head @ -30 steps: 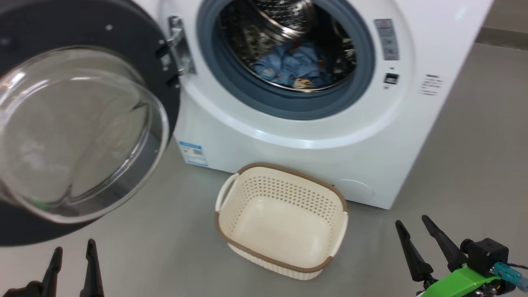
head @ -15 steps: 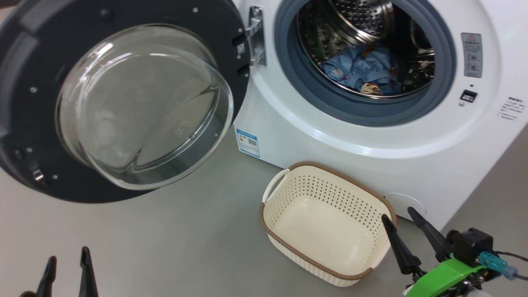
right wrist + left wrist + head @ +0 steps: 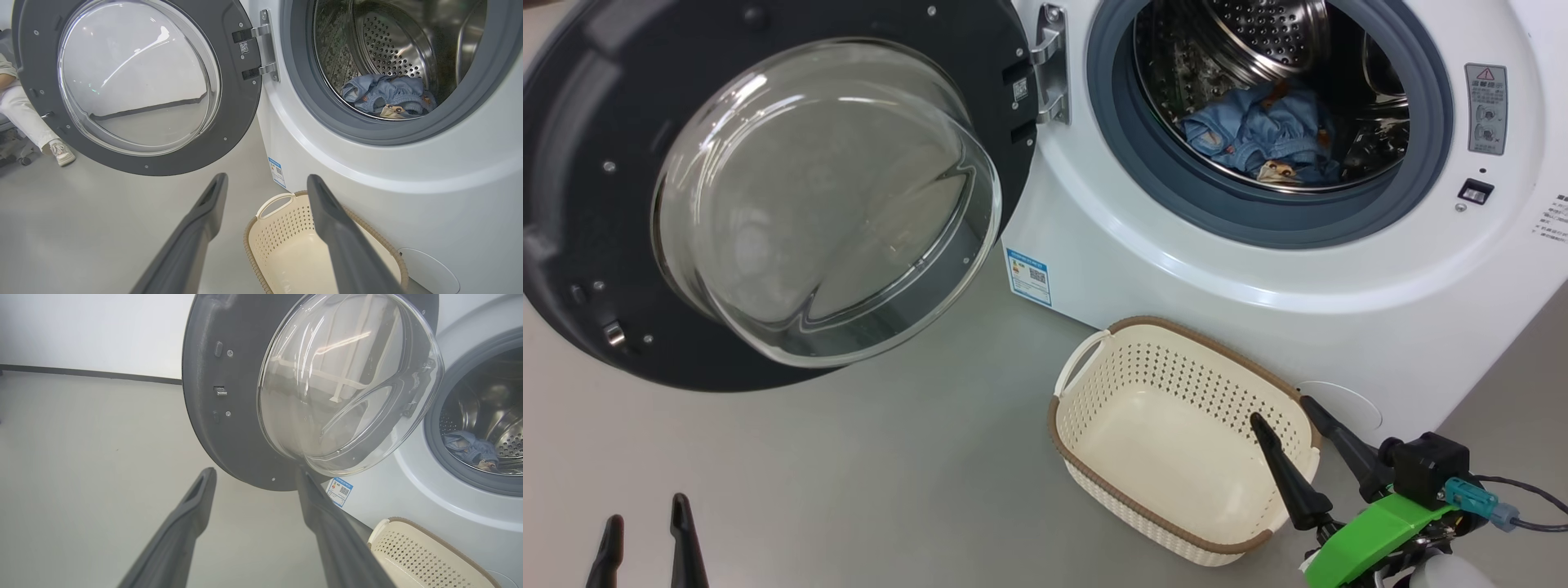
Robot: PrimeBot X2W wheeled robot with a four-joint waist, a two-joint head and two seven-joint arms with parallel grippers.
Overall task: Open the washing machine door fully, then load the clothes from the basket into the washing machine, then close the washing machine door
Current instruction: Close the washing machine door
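Left hand: the left hand (image 3: 645, 514) sits low at the head view's lower left, above the grey floor (image 3: 849, 474). Its two dark fingers point up, spread apart, with nothing between them. In its wrist view the left hand (image 3: 255, 473) points toward the door's lower rim.
Door: the large round black-rimmed washing machine door (image 3: 825, 196), with its bulging clear glass window, is swung wide open to the left on a metal hinge (image 3: 1052, 73).
Basket: the small cream perforated plastic basket (image 3: 1160, 371) with a brown rim stands on the floor just before the machine, with no clothes in it.
Machine: the big white front-loading washing machine (image 3: 1217, 269) holds the light-blue printed clothes (image 3: 1270, 135), bunched low in its steel drum.
Right hand: the right hand (image 3: 1282, 410) is at the lower right, fingers spread and holding nothing, tilted up-left; one finger crosses the basket's right end.
Count: two hands, one door, one machine, one basket. The number of garments cannot be told.
Change: the whole head view has shifted since a second ago, so the camera moved. Both right fingers then showed clear of the basket.
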